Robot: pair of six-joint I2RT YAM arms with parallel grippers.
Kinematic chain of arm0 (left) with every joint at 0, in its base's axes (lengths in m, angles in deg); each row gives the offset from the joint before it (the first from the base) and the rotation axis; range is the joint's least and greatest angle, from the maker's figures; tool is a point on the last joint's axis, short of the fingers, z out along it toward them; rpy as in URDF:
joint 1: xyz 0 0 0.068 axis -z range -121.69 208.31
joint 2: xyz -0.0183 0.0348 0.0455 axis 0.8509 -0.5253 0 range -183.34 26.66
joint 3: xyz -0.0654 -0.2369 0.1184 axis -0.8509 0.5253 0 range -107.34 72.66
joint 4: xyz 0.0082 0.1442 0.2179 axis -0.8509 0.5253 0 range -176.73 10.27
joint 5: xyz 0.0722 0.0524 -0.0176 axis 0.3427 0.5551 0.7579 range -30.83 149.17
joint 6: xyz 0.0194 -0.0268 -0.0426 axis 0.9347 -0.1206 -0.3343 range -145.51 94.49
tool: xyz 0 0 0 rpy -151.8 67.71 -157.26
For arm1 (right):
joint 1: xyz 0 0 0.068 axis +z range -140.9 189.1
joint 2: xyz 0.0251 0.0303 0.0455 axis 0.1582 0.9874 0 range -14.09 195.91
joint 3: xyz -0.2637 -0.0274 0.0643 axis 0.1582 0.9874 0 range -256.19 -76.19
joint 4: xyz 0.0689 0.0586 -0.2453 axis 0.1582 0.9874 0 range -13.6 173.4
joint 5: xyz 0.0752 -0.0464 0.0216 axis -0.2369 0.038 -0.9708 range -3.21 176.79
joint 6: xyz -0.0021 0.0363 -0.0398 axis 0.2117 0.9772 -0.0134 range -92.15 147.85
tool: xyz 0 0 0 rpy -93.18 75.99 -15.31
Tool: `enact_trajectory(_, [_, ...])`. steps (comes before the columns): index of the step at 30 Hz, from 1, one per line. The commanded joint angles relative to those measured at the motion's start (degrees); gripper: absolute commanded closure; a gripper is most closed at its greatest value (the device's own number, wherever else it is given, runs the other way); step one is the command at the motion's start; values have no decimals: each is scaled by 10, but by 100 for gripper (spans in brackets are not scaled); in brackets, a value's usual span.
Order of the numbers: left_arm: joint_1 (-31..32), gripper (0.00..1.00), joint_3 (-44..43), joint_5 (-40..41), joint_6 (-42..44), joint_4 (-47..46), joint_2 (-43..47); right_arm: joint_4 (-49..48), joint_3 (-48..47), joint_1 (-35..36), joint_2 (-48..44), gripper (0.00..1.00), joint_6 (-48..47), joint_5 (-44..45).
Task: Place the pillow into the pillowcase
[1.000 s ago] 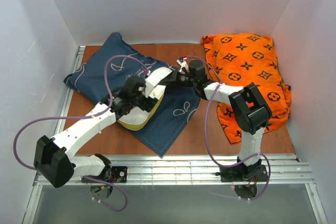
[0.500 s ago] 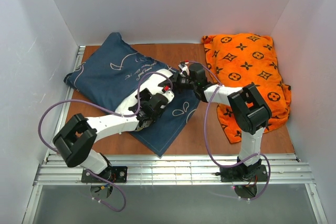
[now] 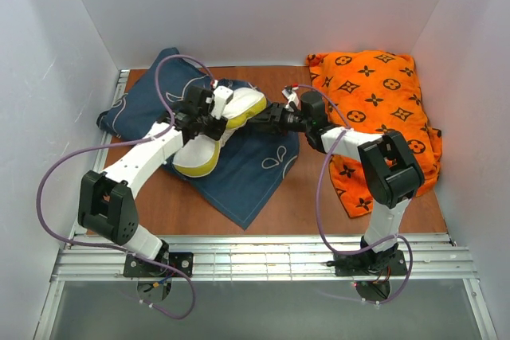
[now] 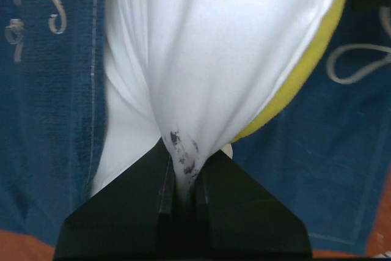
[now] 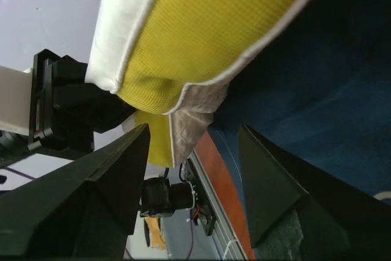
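The pillow (image 3: pixel 223 121), white with a yellow edge band, lies tilted on the navy pillowcase (image 3: pixel 243 173). My left gripper (image 3: pixel 209 111) is shut on a pinch of the pillow's white cover (image 4: pixel 183 157), with the pillowcase (image 4: pixel 49 120) below. My right gripper (image 3: pixel 268 115) stands open at the pillow's right end. In the right wrist view the yellow band (image 5: pixel 208 35) and a loose white corner hang just ahead of the right gripper (image 5: pixel 192 136); its jaws stand well apart. Blue pillowcase fabric (image 5: pixel 317 90) lies behind. The pillowcase's hemmed opening edge is visible over the pillow at the left.
An orange monogram cushion (image 3: pixel 382 109) fills the back right of the brown table (image 3: pixel 319 205). White walls enclose the back and both sides. A metal rail (image 3: pixel 263 256) runs along the near edge by the arm bases.
My left gripper swung from the near side to the pillow's back left and shut on its cover. My right gripper opened and let go. The pillow shifted left and tilted up.
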Motion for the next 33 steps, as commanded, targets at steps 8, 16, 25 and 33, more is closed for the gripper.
enact_trajectory(8, [-84, 100, -74, -449, -146, 37, -31, 272, -82, -11, -40, 45, -313, 115])
enact_trajectory(16, [-152, 100, -58, -623, -261, -69, -79, 287, -117, 31, 17, 49, -248, 177])
enact_trajectory(25, [-203, 100, -41, -704, -353, -143, -88, 245, -117, 45, 46, 62, -191, 156])
enact_trajectory(33, [-216, 100, -52, -725, -369, -162, -107, 268, -11, -11, -111, 59, -278, 66])
